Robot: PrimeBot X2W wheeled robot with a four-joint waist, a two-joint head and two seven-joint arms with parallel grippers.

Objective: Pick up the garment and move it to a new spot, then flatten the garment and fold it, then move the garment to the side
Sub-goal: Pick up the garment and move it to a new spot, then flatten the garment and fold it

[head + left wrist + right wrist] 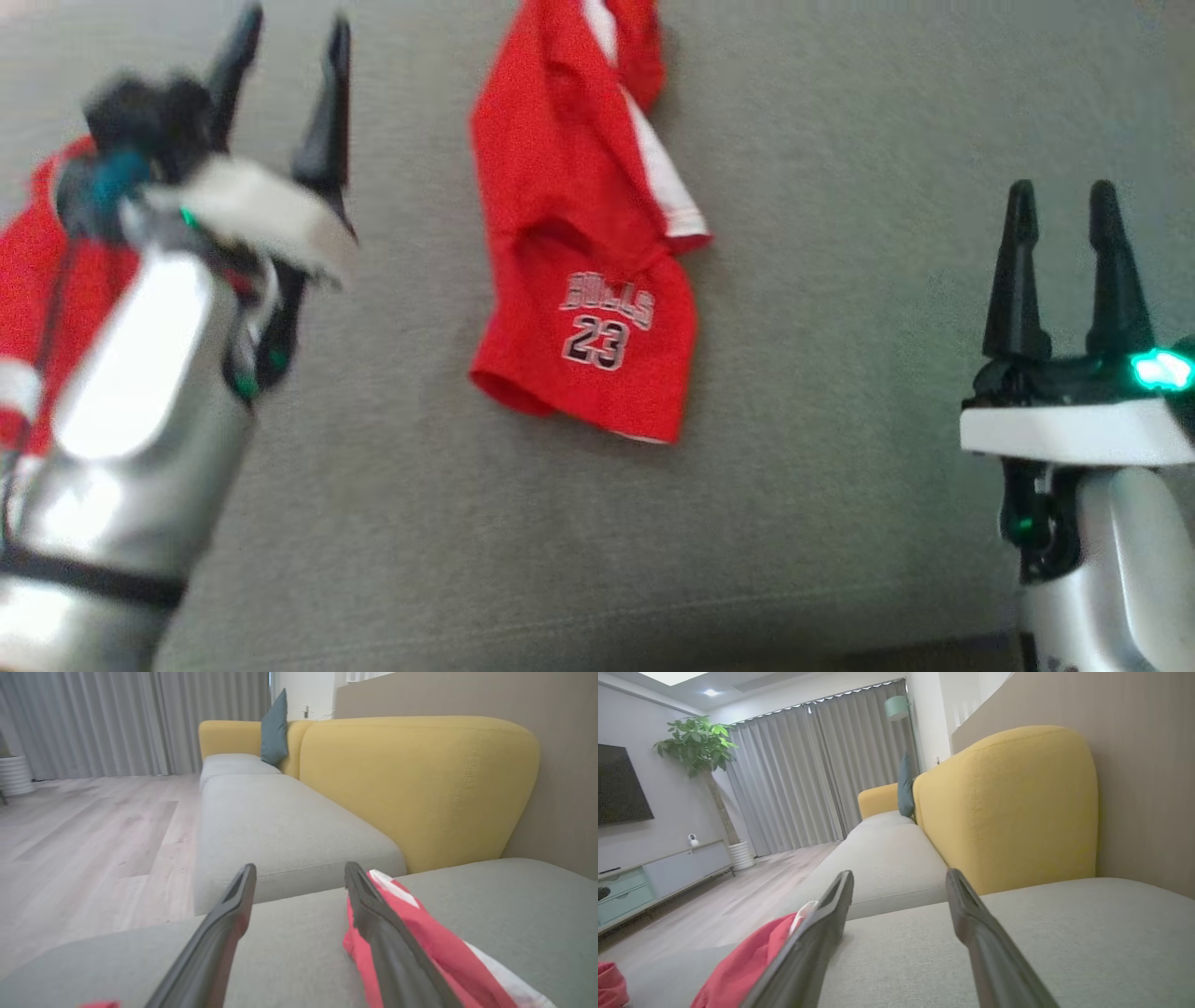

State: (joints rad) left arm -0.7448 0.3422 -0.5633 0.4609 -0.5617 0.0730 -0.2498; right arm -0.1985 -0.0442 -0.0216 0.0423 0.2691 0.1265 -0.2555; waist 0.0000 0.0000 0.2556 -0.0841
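Red jersey [583, 271]: lies on the grey seat cushion [840, 327] about midway between the two arms, touched by neither. Its lettering and the number 23 read upright from the robot's side.
Lie of the cloth: rumpled and doubled over itself, with a white-trimmed edge turned out along one side. It is not flat yet, so I'd judge the flattening and folding are still to do.
Left gripper [295, 21]: raised over the cushion to the jersey's left, blurred in the head view. Its two dark fingers stand wide apart with nothing between them. In its wrist view red and white cloth sits just beside one finger, outside the gap.
Right gripper [1062, 191]: low at the jersey's right, well apart from it, fingers spread wide and bare.
Why so placed: an arm on each side with the jaws parted looks to me like readiness to take two edges and draw the cloth out flat.
Second red garment [37, 271]: bunched at the far left, partly hidden behind the left forearm. It could be mistaken for the jersey.
Yellow backrest [411, 784]: rises behind the next seat along.
White planter [740, 855]: stands by the curtains and holds a leafy plant [698, 742], well away from the work.
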